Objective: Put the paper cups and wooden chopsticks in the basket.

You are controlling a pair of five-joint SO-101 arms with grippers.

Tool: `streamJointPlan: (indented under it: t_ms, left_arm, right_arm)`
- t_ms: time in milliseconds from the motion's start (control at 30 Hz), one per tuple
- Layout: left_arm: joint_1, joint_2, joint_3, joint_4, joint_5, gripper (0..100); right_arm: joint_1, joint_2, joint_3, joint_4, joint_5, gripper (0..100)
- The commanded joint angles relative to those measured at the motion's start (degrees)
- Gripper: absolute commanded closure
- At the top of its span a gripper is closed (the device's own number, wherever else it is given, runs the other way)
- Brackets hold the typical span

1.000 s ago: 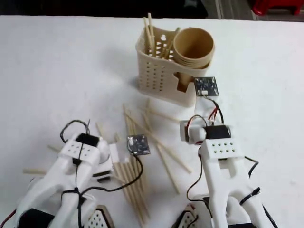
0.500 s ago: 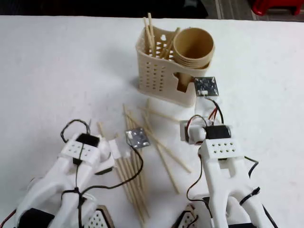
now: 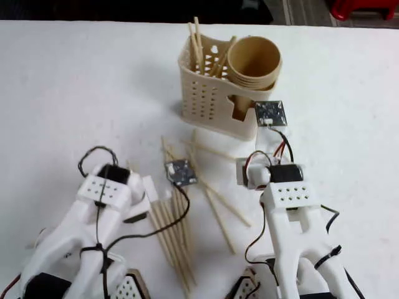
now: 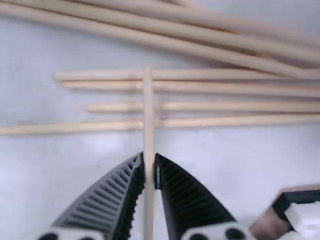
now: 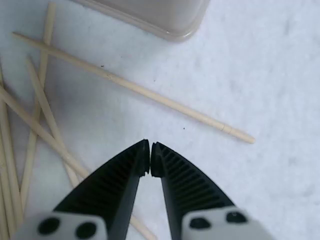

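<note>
My left gripper is shut on a single wooden chopstick, which it holds just above and across several loose chopsticks lying on the white table. In the high view that pile of chopsticks sits between the two arms. The beige perforated basket stands beyond it, holding stacked paper cups and a few upright chopsticks. My right gripper is shut and empty, low over the table in front of the basket's base, with one chopstick lying just ahead of its tips.
The white table has open room at the far left and at the right of the basket. The left arm and right arm flank the pile. A red object lies beyond the table's far edge.
The left arm has moved a little toward the basket, carrying its chopstick with it over the pile. The right arm has not moved.
</note>
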Motion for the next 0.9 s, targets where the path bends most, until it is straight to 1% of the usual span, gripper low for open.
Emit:
streamJointPlan:
  t_ms: [0,133,300,367,467,633,767,867]
  left_arm:
    - [0.3,-0.3,-9.2,6.5,0.7,98]
    - [0.2,-0.3,-16.1,10.4,1.0,98]
    - [0.2,-0.3,-28.7,15.0,1.3,98]
    - [0.2,-0.3,-34.1,15.2,3.3,98]
    - [0.7,0.1,-42.6,13.9,8.4,98]
    - [2.2,0.2,-52.7,4.0,20.2,98]
    - [4.6,0.2,-56.0,-8.3,27.3,98]
    - [6.4,0.3,-55.8,-19.6,31.6,98]
  right_arm:
    - [0.3,-1.0,-0.2,-0.9,0.1,98.1]
    - [0.4,-1.0,-0.2,-0.9,0.1,98.1]
    - [0.4,-1.0,-0.2,-0.9,0.1,98.1]
    - [0.4,-1.0,-0.2,-0.9,0.1,98.1]
    - [0.4,-1.0,-0.2,-0.9,0.1,98.1]
    - [0.3,-1.0,-0.2,-0.9,0.1,98.1]
    - [0.3,-1.0,-0.2,-0.9,0.1,98.1]
    - [0.4,-1.0,-0.2,-0.9,0.1,98.1]
